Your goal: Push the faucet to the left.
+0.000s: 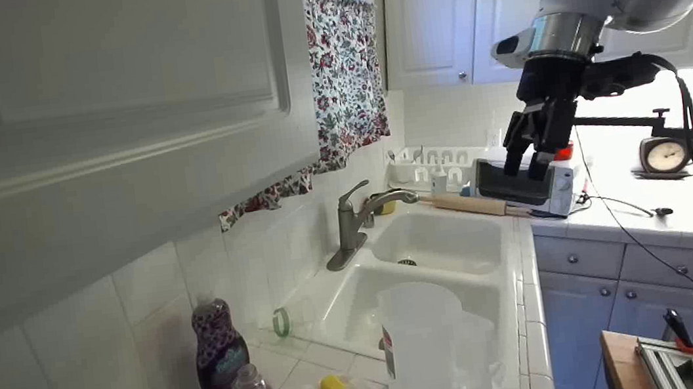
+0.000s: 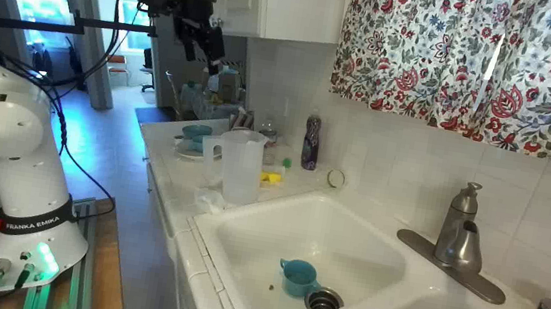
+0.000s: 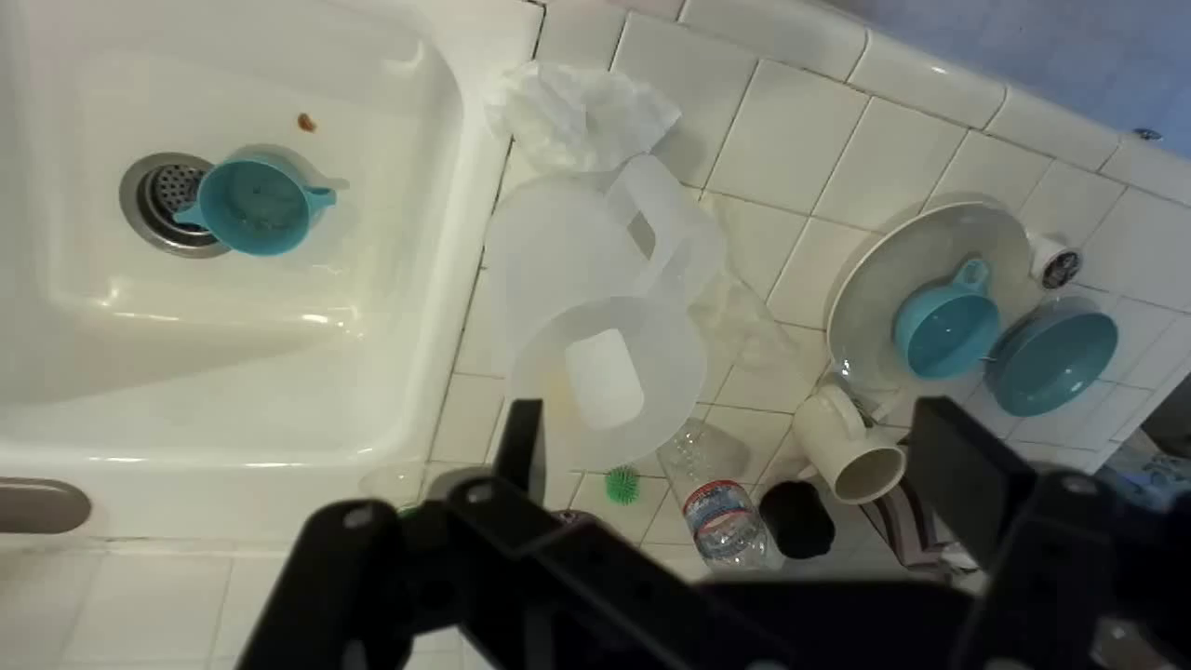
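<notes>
The faucet [image 1: 348, 227] is brushed grey metal and stands at the back edge of the white sink, with its lever handle up. In an exterior view its spout reaches over the far basin; in an exterior view the faucet [image 2: 460, 244] has its spout facing the camera. In the wrist view only a rounded end of what looks like the faucet base plate [image 3: 37, 505] shows at the left edge. My gripper [image 1: 526, 169] is open and empty, high in the air and well apart from the faucet. It also shows in an exterior view [image 2: 201, 62] and the wrist view [image 3: 730, 409].
A translucent pitcher [image 2: 243, 166] stands on the counter beside the sink [image 2: 221, 220]. A purple bottle [image 1: 221, 355] stands by the wall. A blue cup [image 3: 256, 205] lies in the basin. An open cabinet door [image 1: 108, 85] hangs overhead. A rolling pin [image 1: 470, 204] lies behind the sink.
</notes>
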